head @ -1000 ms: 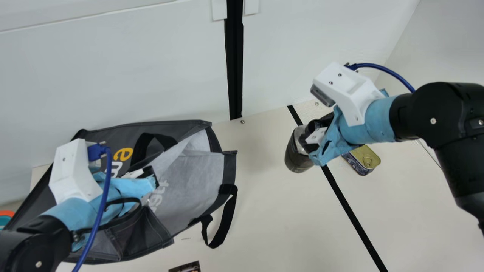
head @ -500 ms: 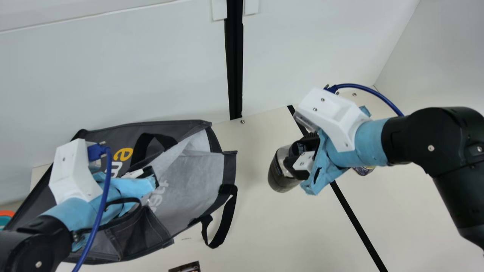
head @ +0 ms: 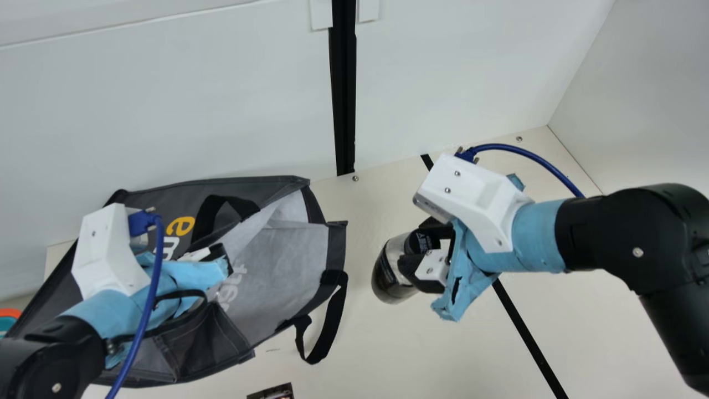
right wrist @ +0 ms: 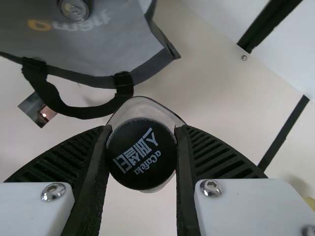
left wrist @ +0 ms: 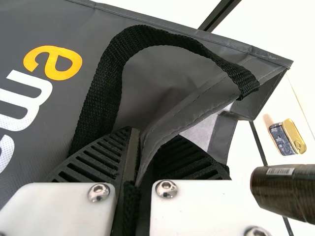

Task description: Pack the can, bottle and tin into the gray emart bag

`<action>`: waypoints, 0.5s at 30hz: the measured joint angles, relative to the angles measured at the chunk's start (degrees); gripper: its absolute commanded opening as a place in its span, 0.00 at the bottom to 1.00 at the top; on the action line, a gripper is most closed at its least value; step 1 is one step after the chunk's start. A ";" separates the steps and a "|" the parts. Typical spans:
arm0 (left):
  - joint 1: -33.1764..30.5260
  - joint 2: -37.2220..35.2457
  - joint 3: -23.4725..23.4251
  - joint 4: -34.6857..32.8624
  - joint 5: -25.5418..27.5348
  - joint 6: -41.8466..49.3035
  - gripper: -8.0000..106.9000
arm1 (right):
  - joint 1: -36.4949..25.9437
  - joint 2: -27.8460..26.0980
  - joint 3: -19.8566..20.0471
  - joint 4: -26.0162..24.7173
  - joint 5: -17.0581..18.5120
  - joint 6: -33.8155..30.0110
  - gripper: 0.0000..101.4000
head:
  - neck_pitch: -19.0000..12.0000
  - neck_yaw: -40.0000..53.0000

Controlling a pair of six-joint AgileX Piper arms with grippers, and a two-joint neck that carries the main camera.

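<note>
Main view, clock taken from its centre. Your right pincer (head: 415, 246) sits at about 5 o'clock, with the bottle (head: 386, 277) in its grip. Over the last second the bottle has swung from between 3 and 4 o'clock round to 5, nearer the bag (head: 282, 266) at 8 o'clock. Your left pincer (head: 217, 252) has stayed put at the bag's mouth; the bag has kept its shape and place. Meaning: the carry is under way, and the gap left to cross is short. The bottle is apart from the bag, appears raised off the bench (head: 354, 360), and is tilted, base leading.

Left wrist view. Your left pincer is closed on the bag's rim, fabric pinched between its fingers, beside the black handle (left wrist: 110, 73). This hold should keep the mouth from folding in. The tin (left wrist: 287, 137) is on the bench, well apart from the bag, so it probably comes next.

Right wrist view. Your right pincer is parted to the bottle's width, a finger against each side, cap facing the camera. The can (right wrist: 75, 9) is already within the bag. Judgement: one of three packed, the second in transit. You would next bring the bottle over the opening before lowering. Watch the near handle (right wrist: 86, 112): the base could snag it, or knock the can on entry.
</note>
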 measured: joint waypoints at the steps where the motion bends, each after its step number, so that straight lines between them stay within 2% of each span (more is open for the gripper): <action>1: 0.00 0.00 0.00 0.00 0.00 0.00 0.16 | 0.24 -0.24 0.22 0.13 0.00 -0.09 0.00 | 0.00 0.00; 15: 0.00 0.00 0.00 0.00 0.00 0.00 0.16 | 0.62 -2.37 1.26 7.09 0.01 -2.70 0.00 | 0.00 0.00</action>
